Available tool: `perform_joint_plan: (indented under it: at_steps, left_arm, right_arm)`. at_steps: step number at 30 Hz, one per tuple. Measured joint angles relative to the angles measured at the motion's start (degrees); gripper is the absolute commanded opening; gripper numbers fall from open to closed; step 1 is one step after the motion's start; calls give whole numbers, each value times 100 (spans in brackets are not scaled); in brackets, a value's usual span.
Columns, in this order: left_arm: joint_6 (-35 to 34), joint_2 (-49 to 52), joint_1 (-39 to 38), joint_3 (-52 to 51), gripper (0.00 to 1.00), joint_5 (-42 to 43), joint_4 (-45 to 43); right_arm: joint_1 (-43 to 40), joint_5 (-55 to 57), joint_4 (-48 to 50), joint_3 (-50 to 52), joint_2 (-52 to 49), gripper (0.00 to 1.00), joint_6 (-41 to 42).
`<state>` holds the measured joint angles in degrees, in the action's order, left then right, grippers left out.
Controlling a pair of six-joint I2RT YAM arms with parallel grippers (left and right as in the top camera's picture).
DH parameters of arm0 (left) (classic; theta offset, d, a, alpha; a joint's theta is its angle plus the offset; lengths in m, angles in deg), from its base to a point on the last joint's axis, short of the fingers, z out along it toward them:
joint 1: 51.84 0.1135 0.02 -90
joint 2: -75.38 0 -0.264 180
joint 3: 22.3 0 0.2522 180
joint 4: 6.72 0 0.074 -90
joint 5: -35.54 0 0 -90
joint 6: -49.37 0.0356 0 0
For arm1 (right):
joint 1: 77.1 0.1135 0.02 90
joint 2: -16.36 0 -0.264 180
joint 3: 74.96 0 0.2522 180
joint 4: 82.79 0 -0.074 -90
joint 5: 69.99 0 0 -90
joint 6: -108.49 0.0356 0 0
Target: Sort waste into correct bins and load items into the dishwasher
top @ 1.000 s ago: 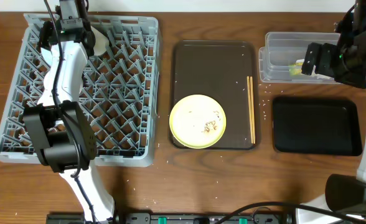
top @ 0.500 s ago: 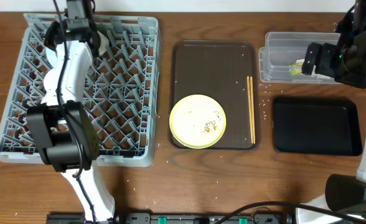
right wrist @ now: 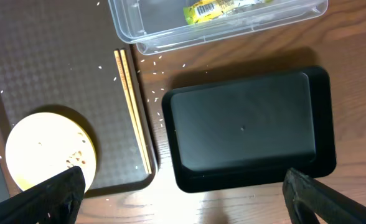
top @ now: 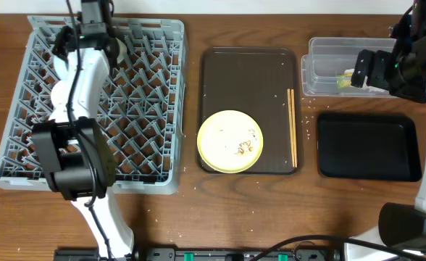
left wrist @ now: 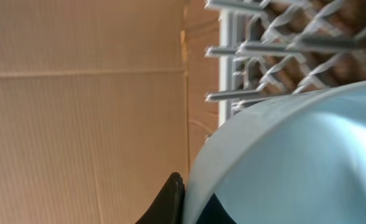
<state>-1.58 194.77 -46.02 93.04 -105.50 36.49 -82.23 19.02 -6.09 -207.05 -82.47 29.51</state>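
Note:
My left gripper (top: 95, 30) is over the back left of the grey dish rack (top: 140, 109) and is shut on the rim of the light blue bowl (left wrist: 295, 155), which stands on edge among the pegs (top: 116, 49). In the left wrist view the jaws (left wrist: 192, 208) pinch the rim. My right gripper (top: 361, 69) is open and empty above the clear tub (top: 322, 51), which holds the yellow-green wrapper (right wrist: 217, 9). The black tray (right wrist: 245, 124) is empty. The pale yellow plate (top: 230, 141) carries beige crumbs (top: 245, 147). The white cup, white bowl and paper wad are not in view.
The plate lies on a dark brown serving tray (top: 249, 72), with wooden chopsticks (top: 293, 127) along the tray's right side. Loose crumbs are scattered on the wood (right wrist: 152, 93) between the serving tray and the bins. A cardboard wall (left wrist: 83, 93) stands to the left of the rack.
My left gripper has shifted slightly right with the light blue bowl. The right arm has not moved.

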Motion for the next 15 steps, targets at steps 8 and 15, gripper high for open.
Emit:
perform_joint_plan:
  at_steps: [8,15]
  left_arm:
    - [2,0,168,-142,8,11,-177]
    - [0,0,-31,-297,8,0,-254]
  right_arm:
    - [0,0,0,0,0,99,0]
    - [0,0,0,0,0,99,0]
